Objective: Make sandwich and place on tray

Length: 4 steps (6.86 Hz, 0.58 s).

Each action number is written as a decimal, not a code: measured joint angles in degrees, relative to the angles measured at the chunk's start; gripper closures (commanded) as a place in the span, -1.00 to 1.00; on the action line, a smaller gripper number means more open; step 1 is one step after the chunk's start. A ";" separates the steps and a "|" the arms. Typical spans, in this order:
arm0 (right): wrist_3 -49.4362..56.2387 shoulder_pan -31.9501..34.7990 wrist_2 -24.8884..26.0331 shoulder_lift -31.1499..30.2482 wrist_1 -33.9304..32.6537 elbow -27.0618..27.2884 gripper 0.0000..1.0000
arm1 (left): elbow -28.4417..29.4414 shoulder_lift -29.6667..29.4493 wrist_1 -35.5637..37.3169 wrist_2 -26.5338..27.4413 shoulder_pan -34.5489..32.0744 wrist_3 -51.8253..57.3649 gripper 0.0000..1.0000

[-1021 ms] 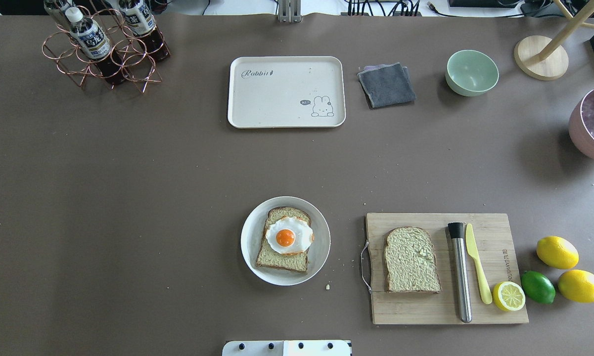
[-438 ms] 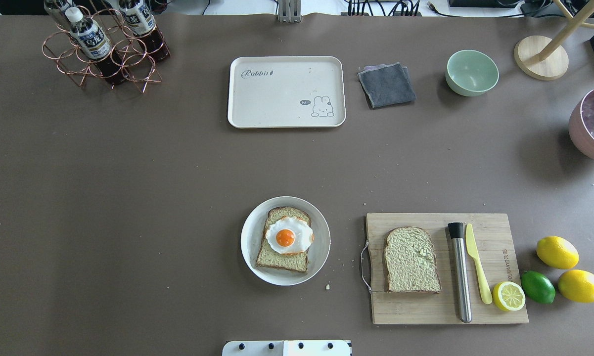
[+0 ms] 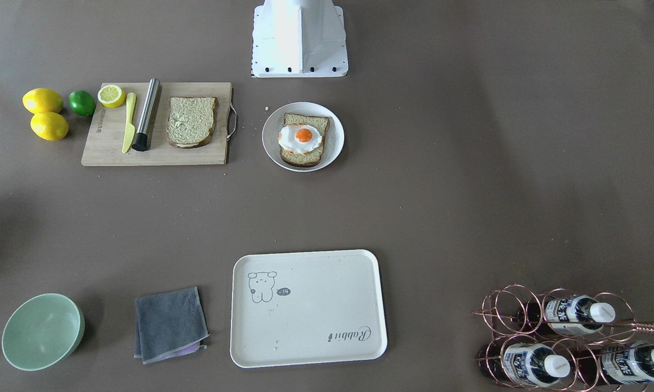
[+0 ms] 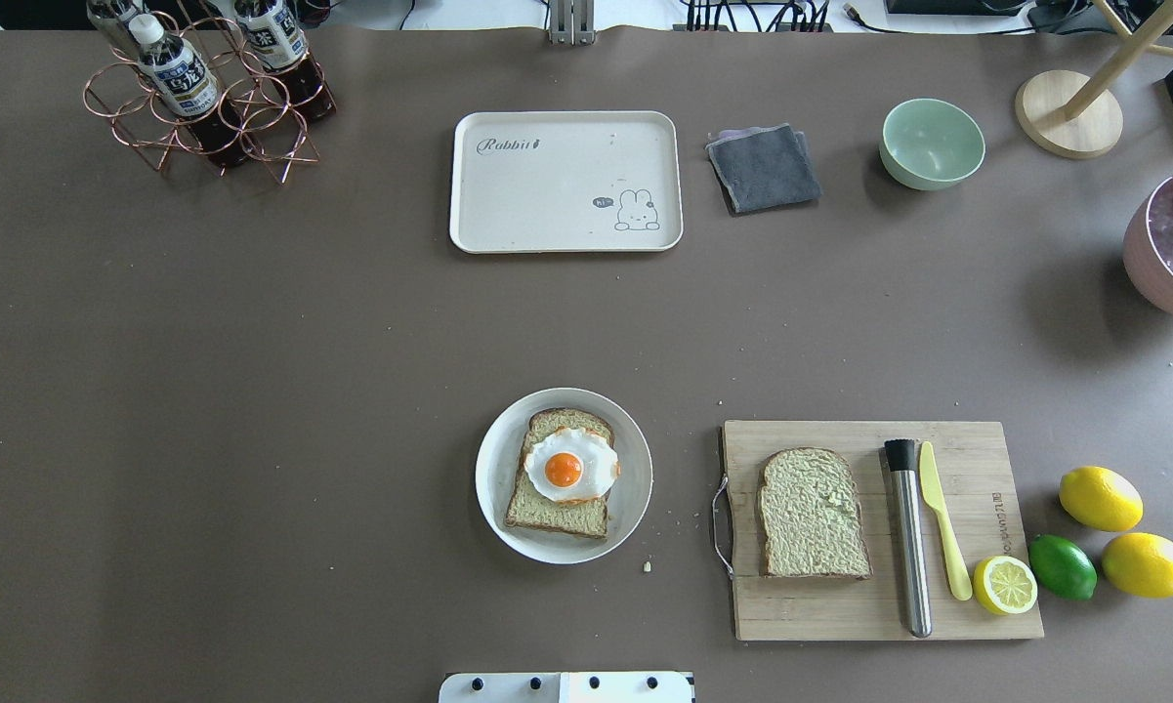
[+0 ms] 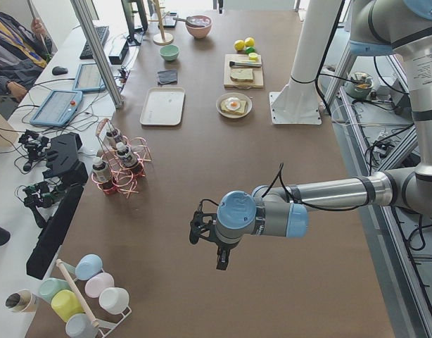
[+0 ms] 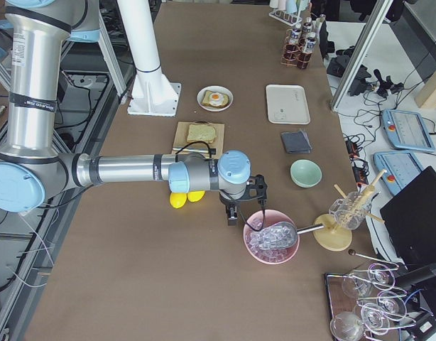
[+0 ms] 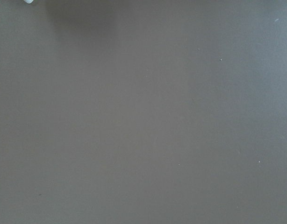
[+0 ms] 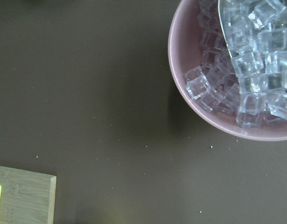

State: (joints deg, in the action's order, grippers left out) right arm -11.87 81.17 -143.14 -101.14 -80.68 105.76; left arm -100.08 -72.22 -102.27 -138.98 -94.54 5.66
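I judge the 2nd bread slice, right of the plate, must next cover the egg; the left gripper and right gripper are both wide open.

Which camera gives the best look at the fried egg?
Overhead exterior: the fried egg appears largest and unobstructed. Front-facing shows it slightly smaller; both side views show it tiny; the wrist cameras miss it.

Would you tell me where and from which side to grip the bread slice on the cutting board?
Probably from straight above, pinching the bread slice across its two long crust edges: it lies flat on the cutting board, with bare wood on both sides before the steel muddler.
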 measured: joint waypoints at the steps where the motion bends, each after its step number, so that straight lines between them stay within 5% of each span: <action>1: -9.16 -4.01 0.74 -1.01 7.43 0.82 -0.95 | 0.09 -0.09 -0.02 0.00 0.12 -0.05 -0.95; 4: -34.26 -19.79 9.94 -1.26 24.89 2.39 -0.96 | 0.20 -0.20 -0.04 -0.06 0.38 -0.12 -0.95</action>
State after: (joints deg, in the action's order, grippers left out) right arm -46.13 61.38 -133.20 -102.40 -55.79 108.15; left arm -99.87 -72.42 -102.31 -139.04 -94.16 5.54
